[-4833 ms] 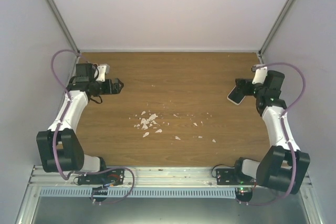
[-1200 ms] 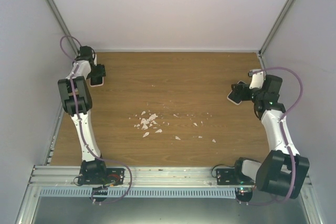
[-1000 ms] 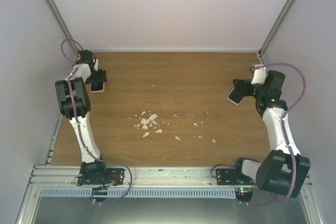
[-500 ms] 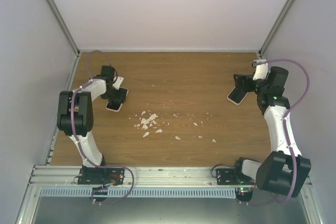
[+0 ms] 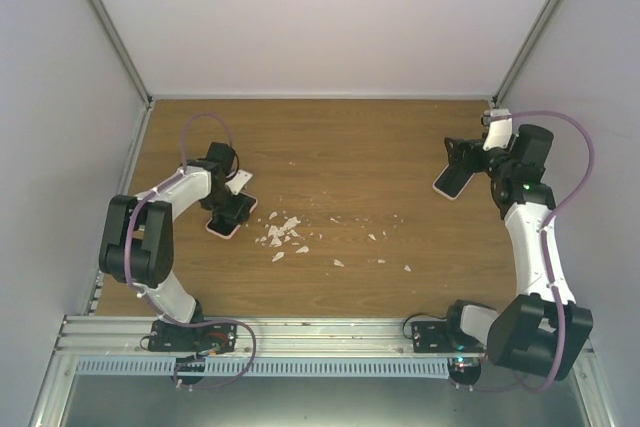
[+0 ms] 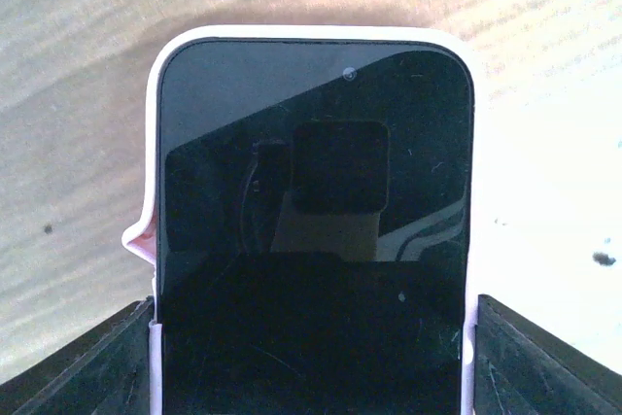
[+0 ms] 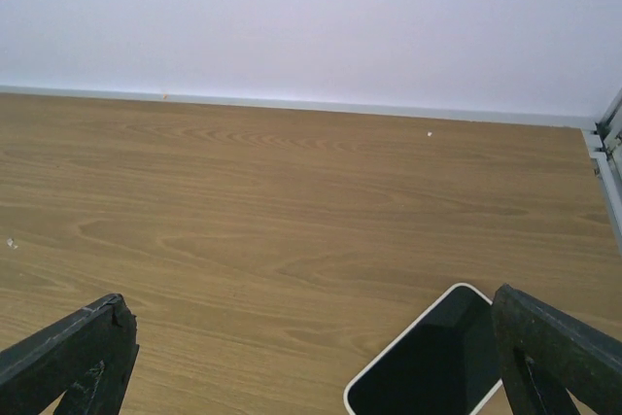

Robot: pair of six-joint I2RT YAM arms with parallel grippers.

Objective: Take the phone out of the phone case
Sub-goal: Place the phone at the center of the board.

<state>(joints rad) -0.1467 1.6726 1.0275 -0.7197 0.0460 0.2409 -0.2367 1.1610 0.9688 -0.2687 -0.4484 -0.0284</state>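
Left arm folds inward, left gripper [image 6: 313,310] clamping the cased phone [image 6: 313,143]; right gripper [image 7: 309,303] gapes wide beside a second phone [image 7: 428,368].

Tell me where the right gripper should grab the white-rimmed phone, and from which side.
Best across its long edges, straight down from above: the white-rimmed phone lies flat, screen up, so only its thin sides offer the open right gripper purchase.

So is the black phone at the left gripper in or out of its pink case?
In: the pink case visibly borders the black phone.
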